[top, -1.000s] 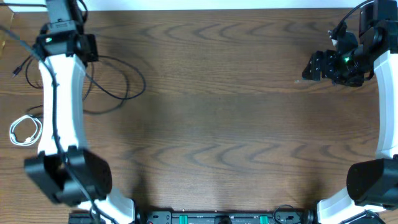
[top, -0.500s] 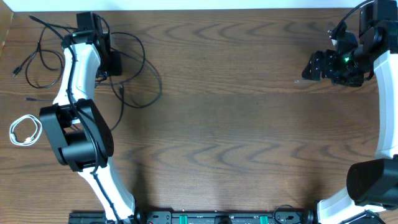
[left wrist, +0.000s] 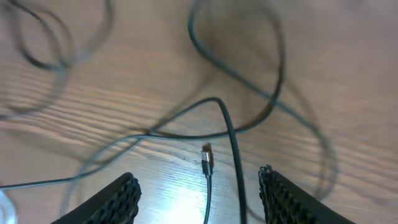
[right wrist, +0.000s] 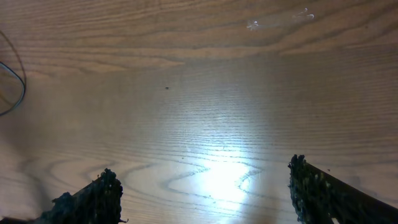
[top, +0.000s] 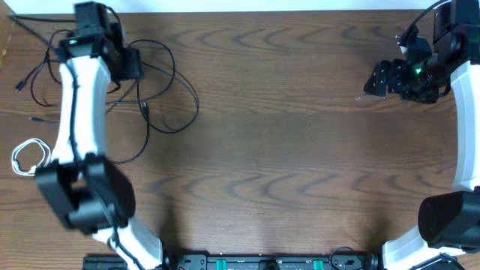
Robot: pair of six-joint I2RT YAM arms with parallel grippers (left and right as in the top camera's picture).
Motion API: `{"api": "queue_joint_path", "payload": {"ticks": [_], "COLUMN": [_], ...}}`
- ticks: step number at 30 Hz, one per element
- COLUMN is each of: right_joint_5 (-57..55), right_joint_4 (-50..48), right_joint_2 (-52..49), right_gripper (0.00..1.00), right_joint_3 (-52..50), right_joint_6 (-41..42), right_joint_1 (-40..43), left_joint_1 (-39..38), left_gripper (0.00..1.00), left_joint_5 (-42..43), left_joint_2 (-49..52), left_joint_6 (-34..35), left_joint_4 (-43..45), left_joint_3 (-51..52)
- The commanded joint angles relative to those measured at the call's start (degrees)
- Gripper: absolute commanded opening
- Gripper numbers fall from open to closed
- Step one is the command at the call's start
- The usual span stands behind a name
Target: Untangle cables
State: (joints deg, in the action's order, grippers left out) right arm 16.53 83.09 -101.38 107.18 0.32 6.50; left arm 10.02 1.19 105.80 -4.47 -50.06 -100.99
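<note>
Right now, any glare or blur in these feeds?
Left wrist: black cables smeared toward the top, plug fairly sharp, glare on the table below it. Right wrist: sharp grain, bright glare patch low centre. Overhead: evenly lit, no glare.

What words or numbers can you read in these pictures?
None: no word, label, number or sign shows in any view.
The wooden table is bare wood grain.
The black cables and the white cable carry no print that can be made out.
</note>
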Motion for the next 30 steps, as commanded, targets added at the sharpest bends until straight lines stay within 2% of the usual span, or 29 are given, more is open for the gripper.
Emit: {"api": "queue_joint_path", "payload": {"ticks": [1,7,12,16,19,30], "right_joint_5": [0.5,0.5,0.5,0.5,0.5,0.5], "right_joint_4": [0.0,0.0,0.1,0.2,0.0,3.4], "right_joint_2": [-0.2,-0.2,-0.2,-0.2,-0.2,0.7], "right_gripper": [0.85,0.85,0.85,0.78,0.77,0.67], "right_joint_3": [-0.1,-0.1,-0.1,-0.1,0.0,0.0], "right_joint_6": [-0.8,-0.9,-0.9,-0.8,-0.8,-0.8], "right_joint_1": [-0.3,-0.3,-0.3,-0.3,-0.3,-0.6], "left_joint_1": [0.2,0.2,0.2,0.2,0.2,0.2], "left_gripper": [0.66,0.66,0.66,0.66,0.66,0.66], "left_joint_5": [0.1,0.5,4.2,7.8,9.3,9.4], "left_joint_2": [-5.2,-8.5,-12.6,-17.4,-21.4,-32.0], "left_joint_6": [0.5,0.6,0.6,0.7,1.0,8.1], "left_joint_4": [-1.9,-3.9,-3.6,-3.5,-3.9,-5.3], "left_joint_3": [-0.9,-0.9,-0.9,-0.9,-0.9,-0.9]}}
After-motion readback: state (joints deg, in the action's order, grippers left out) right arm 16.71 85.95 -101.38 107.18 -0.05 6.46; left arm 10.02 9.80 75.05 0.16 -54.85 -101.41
